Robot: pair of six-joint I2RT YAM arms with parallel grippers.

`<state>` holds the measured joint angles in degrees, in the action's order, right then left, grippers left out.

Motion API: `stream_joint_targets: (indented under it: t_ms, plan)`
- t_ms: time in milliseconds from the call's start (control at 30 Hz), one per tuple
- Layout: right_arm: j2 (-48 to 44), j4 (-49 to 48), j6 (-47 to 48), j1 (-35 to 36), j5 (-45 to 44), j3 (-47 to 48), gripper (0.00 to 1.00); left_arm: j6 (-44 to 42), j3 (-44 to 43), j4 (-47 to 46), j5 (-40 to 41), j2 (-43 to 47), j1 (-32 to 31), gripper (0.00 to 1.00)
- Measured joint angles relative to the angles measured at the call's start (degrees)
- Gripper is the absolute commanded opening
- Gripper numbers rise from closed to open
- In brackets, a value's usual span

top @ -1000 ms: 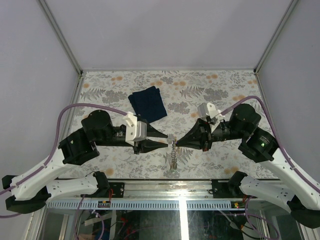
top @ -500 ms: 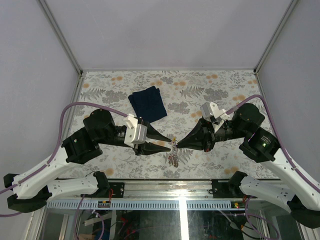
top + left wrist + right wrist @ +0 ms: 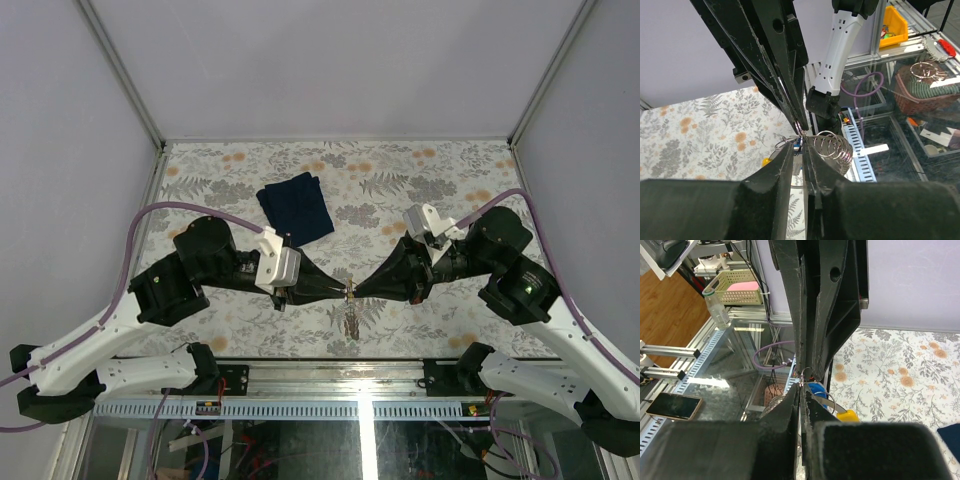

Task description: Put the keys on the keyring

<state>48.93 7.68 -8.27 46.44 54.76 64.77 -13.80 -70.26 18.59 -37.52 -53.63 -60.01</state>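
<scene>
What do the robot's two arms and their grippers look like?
The left arm and right arm both have white lower shells and bulky black joint housings. A purple cable loops along each arm. Each wrist carries a white block. The left gripper and right gripper have long, tapering black fingers.

- Left tool (image 3: 799, 150), right tool (image 3: 801, 390): fingers of matt black plastic, with fine ridged layer lines along the flanks.
- Keyring (image 3: 831, 146): thin bare metal wire, silvery, bright glints on its loops.
- Keys (image 3: 350, 322): tags of smooth coloured plastic, one blue tag (image 3: 815, 390) and one yellow tag (image 3: 847, 415), with a slight sheen.
- Cloth (image 3: 296, 207): dark navy fabric, soft, matt, lightly creased.
- Surface (image 3: 450, 165): flat matt covering printed with grey leaves and orange flowers.
- Cables (image 3: 175, 210): smooth purple sheathing.
</scene>
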Motion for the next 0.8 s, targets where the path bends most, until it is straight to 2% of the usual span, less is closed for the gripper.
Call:
stream_joint_targets:
  t_ms: [133, 333, 800]
  plan:
    - [-0.09, -0.79, -0.33, 0.00, -0.04, 0.00, 0.00, 0.00, 0.00, 0.02, -0.04, 0.02, 0.00, 0.00]
    - [-0.68, -1.42, -1.27, 0.00, -0.72, -0.02, 0.00, -0.02, 0.00, -0.02, 0.00, 0.13, 0.00, 0.00]
    - [-5.09, -12.50, -10.14, 0.00, -10.10, -6.05, 0.00, 0.13, 0.79, -2.97, 2.08, 1.07, 0.00, 0.00]
